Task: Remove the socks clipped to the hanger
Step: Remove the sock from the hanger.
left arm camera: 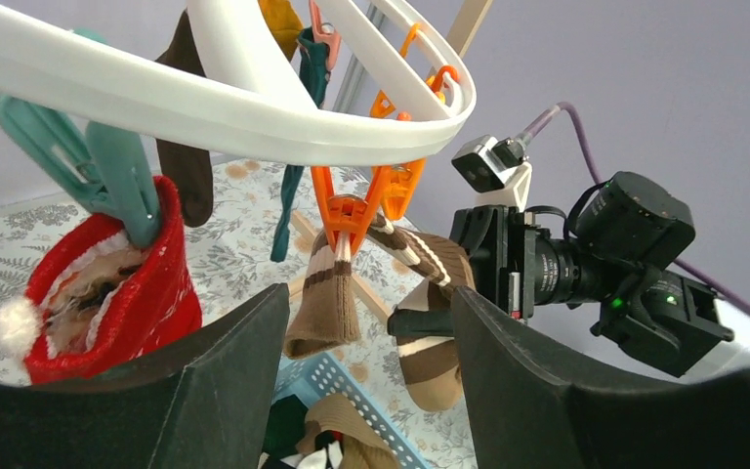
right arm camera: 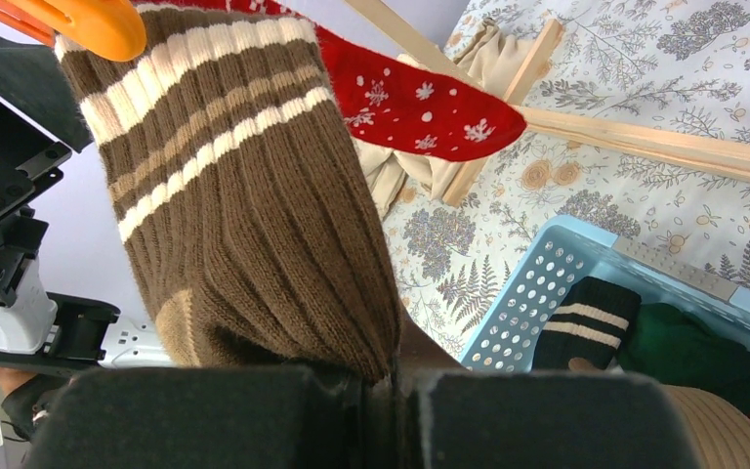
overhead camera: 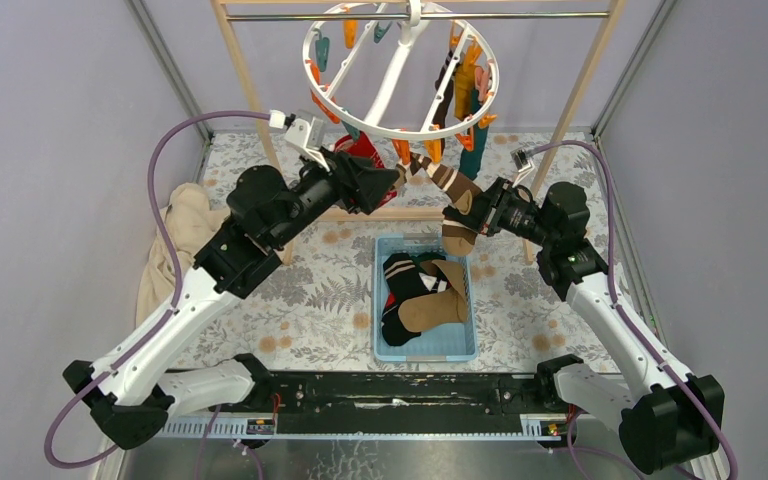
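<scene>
The white ring hanger point(overhead camera: 400, 70) hangs from the rack rail with orange and teal clips. My right gripper point(overhead camera: 463, 203) is shut on a brown cream-striped sock point(right arm camera: 244, 225), which stretches up to an orange clip point(right arm camera: 98, 24). My left gripper point(left arm camera: 369, 298) is open just below the ring. A second brown striped sock point(left arm camera: 322, 303) hangs from an orange clip point(left arm camera: 347, 210) just beyond its parted jaws. A red sock point(left arm camera: 107, 293) hangs from a teal clip point(left arm camera: 122, 181) to its left. More socks point(overhead camera: 465, 85) hang at the ring's far right.
A light blue perforated basket point(overhead camera: 463, 345) below the hanger holds several dropped socks. The wooden rack frame point(overhead camera: 245, 80) stands around the hanger, its base bar point(right arm camera: 645, 142) on the floral mat. A beige cloth point(overhead camera: 175, 240) lies at the left.
</scene>
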Robot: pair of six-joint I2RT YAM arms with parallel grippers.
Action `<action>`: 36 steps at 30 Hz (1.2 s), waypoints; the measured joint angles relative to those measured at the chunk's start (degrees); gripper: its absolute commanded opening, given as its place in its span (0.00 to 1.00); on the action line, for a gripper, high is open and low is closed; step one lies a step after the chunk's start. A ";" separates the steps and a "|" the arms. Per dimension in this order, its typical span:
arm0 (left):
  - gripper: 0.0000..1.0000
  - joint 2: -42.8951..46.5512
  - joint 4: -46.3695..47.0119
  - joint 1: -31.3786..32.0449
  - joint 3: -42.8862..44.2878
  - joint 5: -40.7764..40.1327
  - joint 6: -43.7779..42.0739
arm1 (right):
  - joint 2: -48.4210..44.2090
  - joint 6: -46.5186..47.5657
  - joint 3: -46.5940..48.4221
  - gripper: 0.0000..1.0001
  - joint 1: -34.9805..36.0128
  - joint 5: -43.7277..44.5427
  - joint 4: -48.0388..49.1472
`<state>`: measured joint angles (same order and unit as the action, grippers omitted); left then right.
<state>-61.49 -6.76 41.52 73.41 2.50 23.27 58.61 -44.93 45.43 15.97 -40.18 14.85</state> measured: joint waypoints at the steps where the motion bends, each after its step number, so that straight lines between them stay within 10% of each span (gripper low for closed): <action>1: 0.68 -0.28 0.37 0.09 -0.17 0.00 -0.55 | 0.00 0.00 0.02 0.00 0.00 0.00 -0.04; 20: 0.45 -6.36 7.98 1.57 -0.28 -1.25 -4.48 | 0.00 -0.55 -0.22 0.00 0.00 -0.04 -0.02; 30: 0.46 -8.41 11.50 1.57 -0.26 -2.86 -4.59 | 0.00 -0.59 -0.76 0.00 0.00 -0.07 0.09; 36: 0.63 -9.64 12.83 1.57 0.07 -3.06 -4.63 | 0.00 -0.59 -1.07 0.00 0.00 -0.17 0.44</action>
<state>-71.13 6.07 43.09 73.47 -0.56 18.63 58.61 -45.52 44.36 15.97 -40.36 15.29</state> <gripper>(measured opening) 0.538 0.047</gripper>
